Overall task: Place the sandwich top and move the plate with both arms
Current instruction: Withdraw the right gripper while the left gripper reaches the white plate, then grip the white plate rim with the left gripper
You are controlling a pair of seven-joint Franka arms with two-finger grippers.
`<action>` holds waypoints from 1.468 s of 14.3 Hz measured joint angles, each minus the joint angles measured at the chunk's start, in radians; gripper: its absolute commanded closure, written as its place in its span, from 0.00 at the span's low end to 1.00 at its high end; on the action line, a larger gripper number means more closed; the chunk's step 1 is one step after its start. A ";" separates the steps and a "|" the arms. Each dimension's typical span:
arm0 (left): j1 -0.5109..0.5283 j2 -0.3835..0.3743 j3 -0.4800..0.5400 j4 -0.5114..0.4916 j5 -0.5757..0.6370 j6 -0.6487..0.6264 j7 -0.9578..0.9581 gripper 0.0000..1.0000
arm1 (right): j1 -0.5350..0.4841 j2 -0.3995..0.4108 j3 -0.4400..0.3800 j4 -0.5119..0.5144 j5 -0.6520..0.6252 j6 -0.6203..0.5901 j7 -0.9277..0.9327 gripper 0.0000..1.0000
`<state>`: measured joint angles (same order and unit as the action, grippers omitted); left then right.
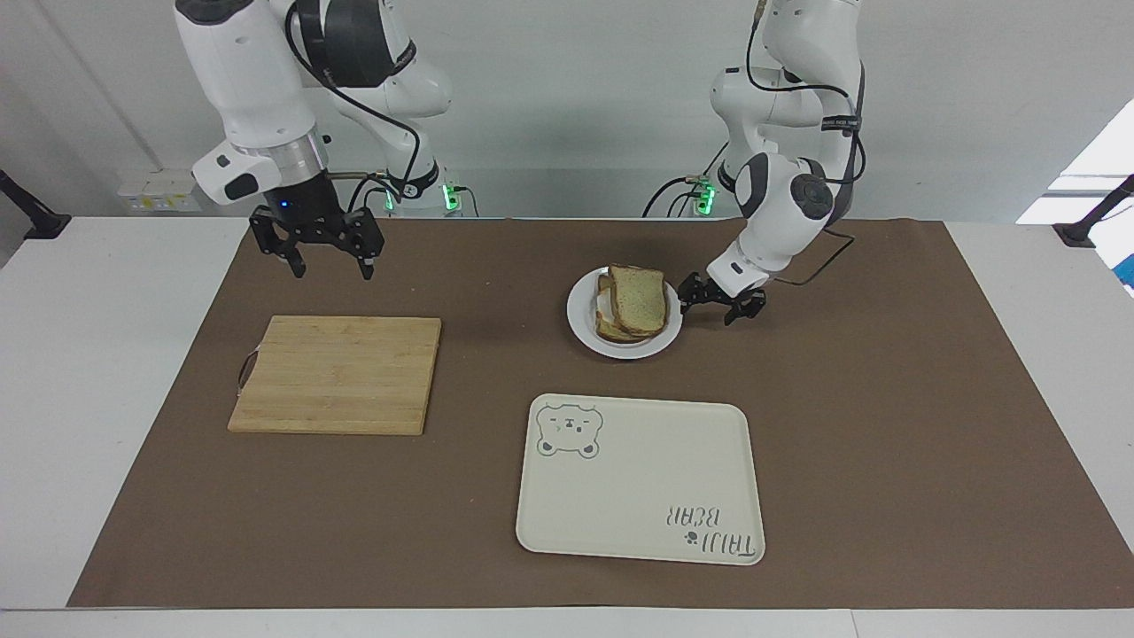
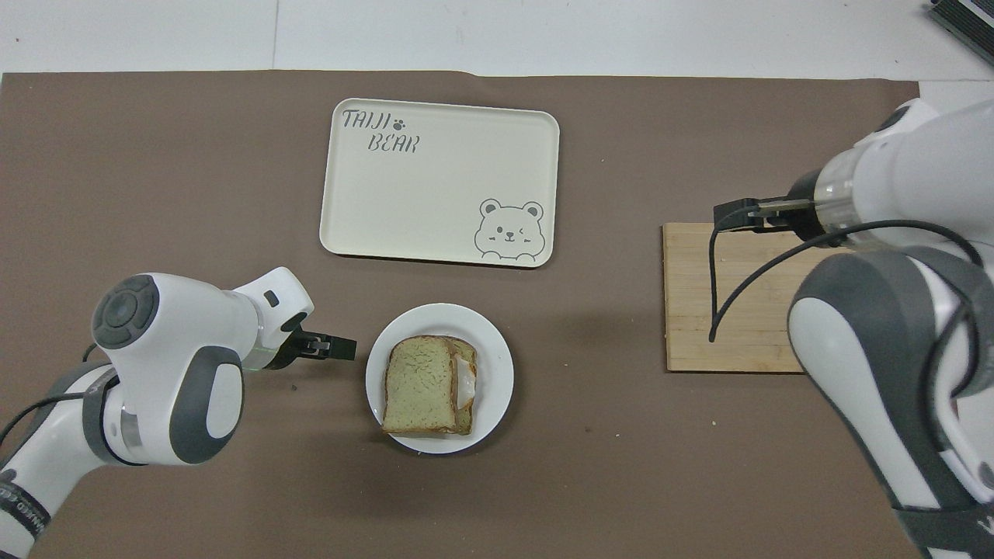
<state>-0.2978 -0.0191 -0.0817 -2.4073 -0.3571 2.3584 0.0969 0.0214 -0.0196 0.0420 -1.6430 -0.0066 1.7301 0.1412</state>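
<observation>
On the brown mat in the facing view, one plate (image 1: 625, 326) is seen between the two arms, with the sandwich top (image 1: 638, 299) already laid on the stack it carries. The left gripper (image 1: 719, 306) is lowered just beside the plate's rim, at the side toward the left arm's end of the surface; its jaws are spread, and nothing is held between them. The right gripper (image 1: 323, 252) is raised over the one cutting board (image 1: 337, 374), well apart from the plate, its jaws wide and empty. One cream tray (image 1: 640, 478) is laid farther from the robots than the plate.

From the overhead view, the same relation is confirmed: the plate (image 2: 497, 345) lies straight ahead of the left gripper (image 2: 339, 348), along the line in which its jaws point, across the surface toward the right arm's end. The left arm is plainly the nearer one. The sandwich top (image 2: 419, 384) is set slightly askew over the lower slice. The right gripper (image 2: 738, 215) is seen over the cutting board's (image 2: 730, 341) edge. Counted in all: two grippers, one plate, one tray (image 2: 439, 182), one board. The plate's rim is judged the next thing to be gripped.
</observation>
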 measured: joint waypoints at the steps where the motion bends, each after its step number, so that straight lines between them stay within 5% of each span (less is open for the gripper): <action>1: -0.013 -0.002 0.000 -0.003 0.000 0.001 0.000 0.08 | -0.008 -0.001 0.000 0.022 0.000 -0.019 -0.002 0.00; 8: -0.051 -0.017 0.002 -0.044 -0.001 0.040 0.016 0.20 | -0.027 -0.013 -0.036 0.130 0.000 -0.171 -0.057 0.00; 21: -0.101 -0.016 0.000 -0.056 -0.079 0.050 0.036 0.24 | -0.028 -0.091 -0.049 0.022 0.000 -0.201 -0.039 0.00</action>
<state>-0.3985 -0.0346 -0.0814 -2.4636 -0.4360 2.4082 0.1334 -0.0067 -0.1104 -0.0066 -1.6215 -0.0066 1.5293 0.1020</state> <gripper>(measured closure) 0.238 0.000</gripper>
